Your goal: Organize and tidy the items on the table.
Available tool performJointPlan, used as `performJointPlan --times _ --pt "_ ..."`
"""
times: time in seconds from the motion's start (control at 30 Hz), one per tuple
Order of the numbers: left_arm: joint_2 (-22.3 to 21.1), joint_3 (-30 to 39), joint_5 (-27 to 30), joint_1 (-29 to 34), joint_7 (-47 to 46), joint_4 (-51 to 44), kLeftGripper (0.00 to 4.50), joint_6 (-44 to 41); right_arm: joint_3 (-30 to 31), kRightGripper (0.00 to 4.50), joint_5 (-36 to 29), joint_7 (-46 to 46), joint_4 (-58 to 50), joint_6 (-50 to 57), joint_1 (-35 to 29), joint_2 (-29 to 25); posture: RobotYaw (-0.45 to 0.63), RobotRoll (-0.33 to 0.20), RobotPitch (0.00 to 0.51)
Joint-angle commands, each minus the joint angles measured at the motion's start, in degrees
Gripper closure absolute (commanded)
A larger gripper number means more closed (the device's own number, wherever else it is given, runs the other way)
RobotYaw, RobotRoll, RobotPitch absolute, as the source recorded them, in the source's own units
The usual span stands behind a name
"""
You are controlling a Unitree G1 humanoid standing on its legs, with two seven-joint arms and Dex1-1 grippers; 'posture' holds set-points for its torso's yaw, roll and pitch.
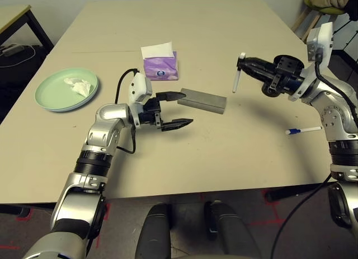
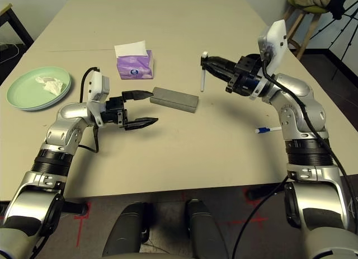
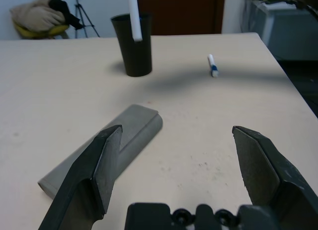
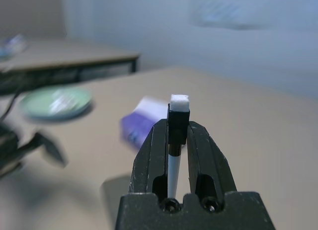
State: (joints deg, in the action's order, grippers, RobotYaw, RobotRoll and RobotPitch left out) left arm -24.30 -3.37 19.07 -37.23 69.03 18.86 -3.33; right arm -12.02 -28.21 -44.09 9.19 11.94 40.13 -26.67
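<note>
Our right gripper [image 2: 206, 62] pinched marker [image 2: 202, 79]; left gripper [image 1: 178, 109] spread; we judged marker needed steady upright carry to black cup [image 3: 132, 44].

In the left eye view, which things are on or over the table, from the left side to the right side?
green plate with crumpled tissue → open left gripper → grey glasses case → white marker held up in the shut right gripper → blue-capped marker lying on the table.
</note>
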Motion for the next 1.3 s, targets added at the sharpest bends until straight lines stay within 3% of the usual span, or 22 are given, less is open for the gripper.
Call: performJointPlan --times 0.03,0.43,0.63,0.87,1.3 --pt "0.25 -0.59 -0.50 -0.29 -0.21 -0.16 0.00 0.14 -3.80 4.12 2.26 8.43 0.71 -6.16 0.92 2.58 0.09 0.000 0.100" --pt "-0.53 -0.46 -0.71 -1.30 -0.01 0.43 0.00 -0.39 -6.51 4.12 12.89 33.88 7.52 -7.71 6.66 3.47 0.09 0.000 0.083" --pt "-0.50 -0.59 -0.81 -2.02 -0.41 0.89 0.00 -0.65 -5.96 4.12 15.86 41.59 10.77 0.23 10.59 1.98 0.09 0.000 0.086" --pt "-0.36 -0.59 -0.71 -1.87 -0.75 0.48 0.00 -1.02 -5.30 4.12 16.30 44.05 13.30 6.31 14.15 1.57 0.09 0.000 0.090" --pt "-0.92 -0.28 -0.75 -1.27 -1.39 0.16 0.00 -1.24 -3.72 4.12 18.75 42.46 20.98 4.65 16.53 1.90 0.11 0.000 0.097"
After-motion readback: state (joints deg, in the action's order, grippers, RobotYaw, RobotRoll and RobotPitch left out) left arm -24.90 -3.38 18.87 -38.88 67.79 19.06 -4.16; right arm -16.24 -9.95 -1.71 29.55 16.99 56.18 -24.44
